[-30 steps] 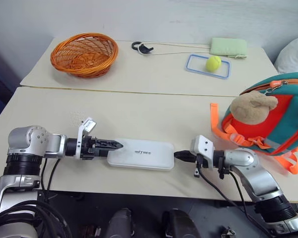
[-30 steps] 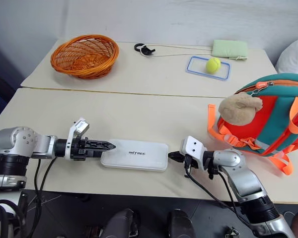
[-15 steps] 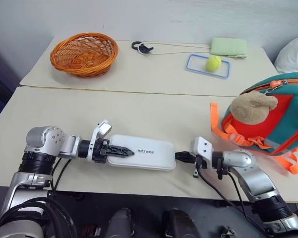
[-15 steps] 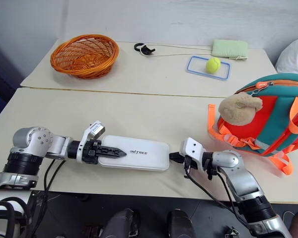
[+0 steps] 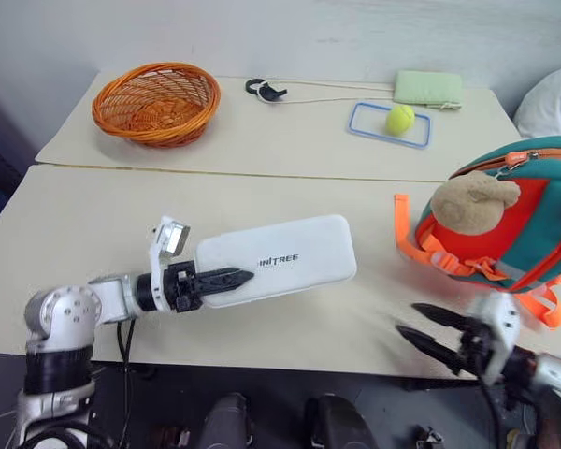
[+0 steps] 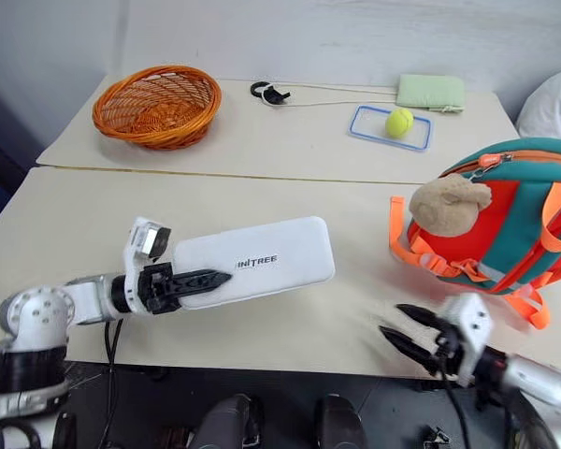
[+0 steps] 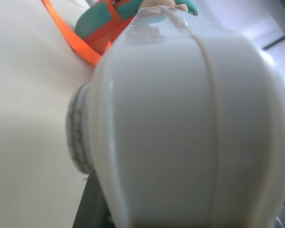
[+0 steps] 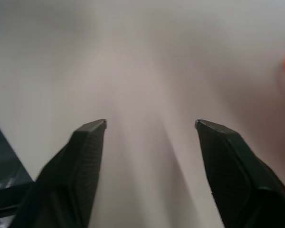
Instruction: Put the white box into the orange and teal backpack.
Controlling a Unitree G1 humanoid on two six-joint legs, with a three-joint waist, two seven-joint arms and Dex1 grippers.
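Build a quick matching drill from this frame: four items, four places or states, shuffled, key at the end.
Items:
1. white box
2. tennis ball
3. right tool
4. plush toy

Places or states:
A. on the front of the orange and teal backpack
B. open, holding nothing
C. held at one end by the left tool, far end raised off the table
D. inside the blue-rimmed tray

Pairs: 1-C, 2-D, 3-B, 4-A
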